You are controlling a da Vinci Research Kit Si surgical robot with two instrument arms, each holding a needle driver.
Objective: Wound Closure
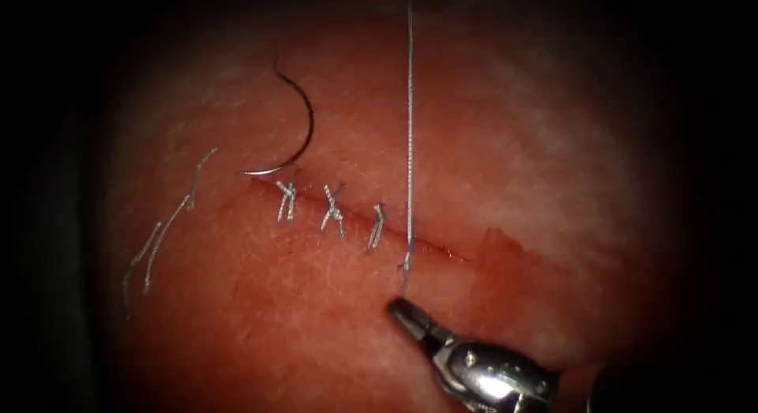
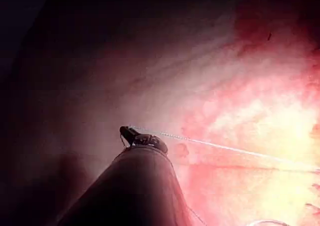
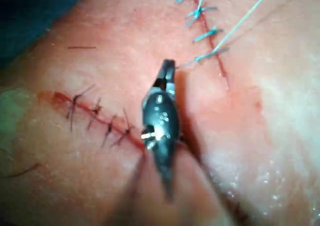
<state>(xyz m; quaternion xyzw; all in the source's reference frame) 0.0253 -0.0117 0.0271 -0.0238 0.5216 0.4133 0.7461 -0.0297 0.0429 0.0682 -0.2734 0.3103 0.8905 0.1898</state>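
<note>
**Thread drawn taut at the fourth stitch, needle lying free**

Thread (image 1: 410, 129) is running straight from the cut (image 1: 430, 247) toward the far edge of the endoscope view, taut, with a small knot and a short tail (image 1: 403, 275) sitting at the cut's near lip. The right tool (image 1: 404, 312) is coming in from the near right, its jaws pressed together with the tip just at the tail's end; whether they are pinching the tail I cannot tell. In the left wrist view the left tool (image 2: 131, 134) is sitting at the end of the taut thread, apparently holding it, though its jaws are too small to read.

The needle (image 1: 294, 137) is lying loose on the tissue (image 1: 513, 144), on the far side of the cut's left end, out of the flesh and held by nothing. Three finished stitches (image 1: 332, 208) are crossing the cut left of the thread; cut ends (image 1: 162, 231) are lying at the far left.

Judging by looks, the thread is light, limp and slippery, best gripped squarely between the jaws' flats. The needle is stiff and thin, best taken on its body away from the point. The tissue is soft, wet and easily torn.
</note>
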